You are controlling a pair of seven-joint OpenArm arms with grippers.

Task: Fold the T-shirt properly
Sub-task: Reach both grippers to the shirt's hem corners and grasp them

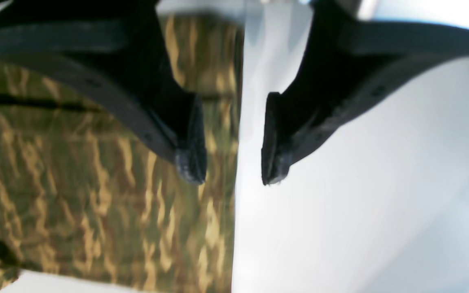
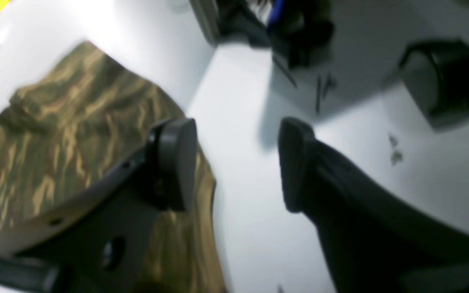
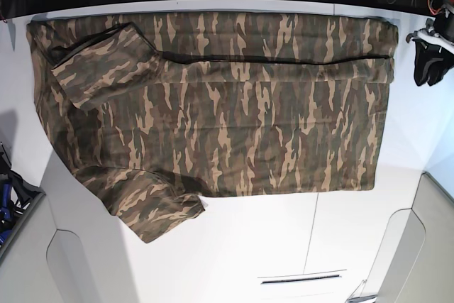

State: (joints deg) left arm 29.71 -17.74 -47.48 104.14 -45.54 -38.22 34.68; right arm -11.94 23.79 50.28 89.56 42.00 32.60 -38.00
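White table (image 3: pixel 248 246) fills the lower frame of the base view. On it the shirt (image 3: pixel 227 118) lies spread flat, long axis running left to right, upper strip already folded over, 2 sleeves bunched at the left. At the upper right edge the left gripper (image 1: pixel 234 171) hangs released, jaws straddling the shirt's edge. The right gripper (image 2: pixel 238 162), also released, hovers over the cloth's edge. Neither looks clearly nearer.
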